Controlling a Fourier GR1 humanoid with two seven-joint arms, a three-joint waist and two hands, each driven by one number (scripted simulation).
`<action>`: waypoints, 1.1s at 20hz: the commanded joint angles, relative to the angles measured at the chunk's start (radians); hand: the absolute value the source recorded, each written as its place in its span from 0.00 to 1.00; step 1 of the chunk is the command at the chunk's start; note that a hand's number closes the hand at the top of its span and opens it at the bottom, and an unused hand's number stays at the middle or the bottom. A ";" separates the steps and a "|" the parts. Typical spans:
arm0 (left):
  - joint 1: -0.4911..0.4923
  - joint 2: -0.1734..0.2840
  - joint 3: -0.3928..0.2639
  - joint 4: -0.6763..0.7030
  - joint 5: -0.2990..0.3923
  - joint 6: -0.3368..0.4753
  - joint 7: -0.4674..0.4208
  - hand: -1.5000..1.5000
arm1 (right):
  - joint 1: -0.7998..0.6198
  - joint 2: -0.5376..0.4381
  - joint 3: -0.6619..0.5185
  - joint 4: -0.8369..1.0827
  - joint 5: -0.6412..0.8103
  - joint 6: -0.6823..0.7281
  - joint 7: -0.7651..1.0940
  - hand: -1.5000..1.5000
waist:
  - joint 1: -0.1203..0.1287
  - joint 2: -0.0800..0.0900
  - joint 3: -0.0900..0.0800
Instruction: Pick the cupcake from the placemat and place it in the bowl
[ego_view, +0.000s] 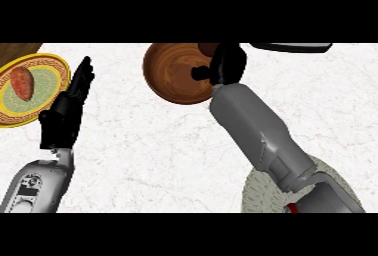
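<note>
A brown wooden bowl (173, 75) stands at the top middle of the counter. My right hand (227, 65) hangs over the bowl's right rim, fingers curled round the cupcake (209, 48). Only a small dark brown edge of the cupcake shows at the hand's upper left. The round grey woven placemat (255, 197) lies at the lower right, mostly hidden under my right forearm, and a small bit of something red shows on its visible part. My left hand (68, 107) rests open at the left, fingers pointing up, holding nothing.
A yellow patterned plate (46, 97) with a reddish-brown sweet potato (22, 83) sits at the left edge, just beside my left hand. A dark flat object (291, 46) lies at the top right. White marbled counter (162, 150) stretches between my two arms.
</note>
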 joint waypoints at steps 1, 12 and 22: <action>0.009 -0.017 -0.001 0.009 -0.008 0.016 -0.024 0.50 | 0.045 0.000 -0.064 -0.036 -0.110 -0.023 -0.199 0.00 | 0.003 0.003 0.001; 0.010 -0.004 0.035 0.035 -0.015 0.015 -0.007 0.50 | 0.108 0.000 -0.236 -0.108 -0.346 -0.033 -0.559 0.00 | -0.061 -0.024 -0.001; 0.066 0.004 0.073 -0.023 -0.017 0.006 0.034 0.50 | 0.406 0.000 -0.181 -0.472 -0.502 0.096 -0.702 0.00 | -0.099 -0.044 -0.002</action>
